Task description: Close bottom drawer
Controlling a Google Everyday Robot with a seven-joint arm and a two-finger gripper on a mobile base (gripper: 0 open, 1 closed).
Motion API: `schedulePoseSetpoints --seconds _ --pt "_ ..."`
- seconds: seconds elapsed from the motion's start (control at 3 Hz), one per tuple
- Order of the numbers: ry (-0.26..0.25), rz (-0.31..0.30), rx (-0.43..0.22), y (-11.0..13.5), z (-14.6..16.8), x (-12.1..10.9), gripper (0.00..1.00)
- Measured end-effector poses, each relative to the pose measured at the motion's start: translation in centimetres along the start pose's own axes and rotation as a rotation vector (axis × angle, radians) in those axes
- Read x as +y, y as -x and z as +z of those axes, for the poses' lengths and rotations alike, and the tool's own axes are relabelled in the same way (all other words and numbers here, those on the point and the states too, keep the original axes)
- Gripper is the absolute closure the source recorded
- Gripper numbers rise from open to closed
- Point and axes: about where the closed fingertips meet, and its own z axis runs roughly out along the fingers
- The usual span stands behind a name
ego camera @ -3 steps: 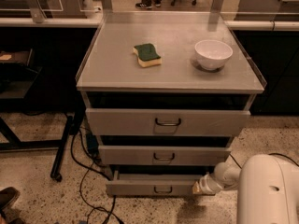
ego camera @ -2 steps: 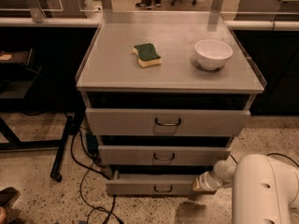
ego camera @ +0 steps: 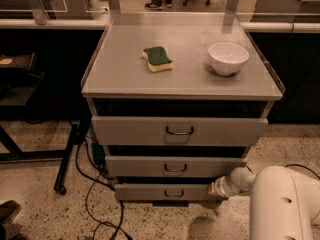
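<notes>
The bottom drawer point(ego camera: 165, 192), lowest of three in the cabinet point(ego camera: 190, 81), is pushed in, nearly shut. The claw point(ego camera: 218, 188) sits at the right end of its front panel; whether it is open or closed cannot be told.

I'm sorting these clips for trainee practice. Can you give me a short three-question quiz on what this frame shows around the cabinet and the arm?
1. Fill in: in the picture, the green sponge lies to the ___ of the white bowl.
2. True or false: the white bowl stands on the floor.
3. The gripper is next to: A. the green sponge; B. the white bowl; C. the right end of the bottom drawer.

Key: 1 left. 2 false, it stands on the cabinet top. 3 C.
</notes>
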Motion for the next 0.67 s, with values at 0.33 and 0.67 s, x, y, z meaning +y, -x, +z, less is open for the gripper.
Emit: schedulePoseSetpoints --seconds 0.33,0.67 --pt "0.000 0.000 0.000 0.00 0.00 0.00 1.00" --pt "-0.003 -0.006 0.026 -0.96 0.30 -0.25 1.00"
